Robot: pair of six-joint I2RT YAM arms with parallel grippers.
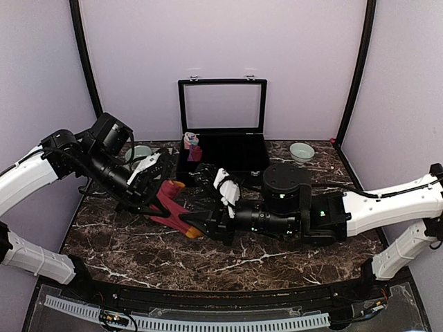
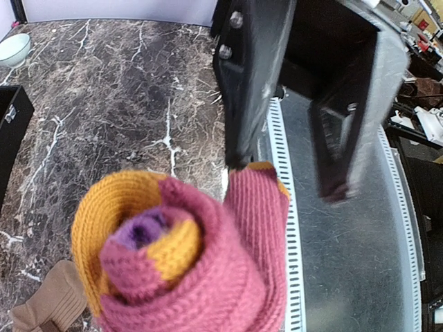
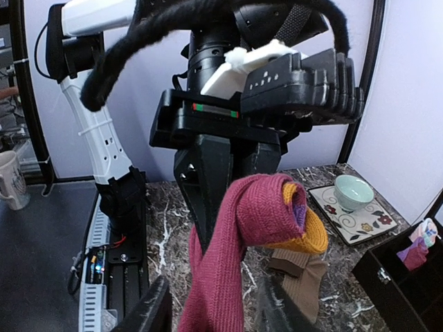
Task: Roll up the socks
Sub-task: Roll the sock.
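Here the red-maroon sock (image 1: pixel 171 205) hangs above the marble counter (image 1: pixel 124 249), stretched between the two arms near the middle. The left pincer (image 1: pixel 154 181) is clamped on its rolled end, where the orange and purple cuff (image 2: pixel 142 232) coils inward. The right pincer (image 1: pixel 201 223) is closing on the lower stretch of the red-maroon sock, by the orange toe (image 1: pixel 192 232). The tan-brown sock (image 3: pixel 304 273) lies flat on the counter beneath. A black case (image 1: pixel 223 145) stands open behind, a bowl (image 1: pixel 302 151) to its right
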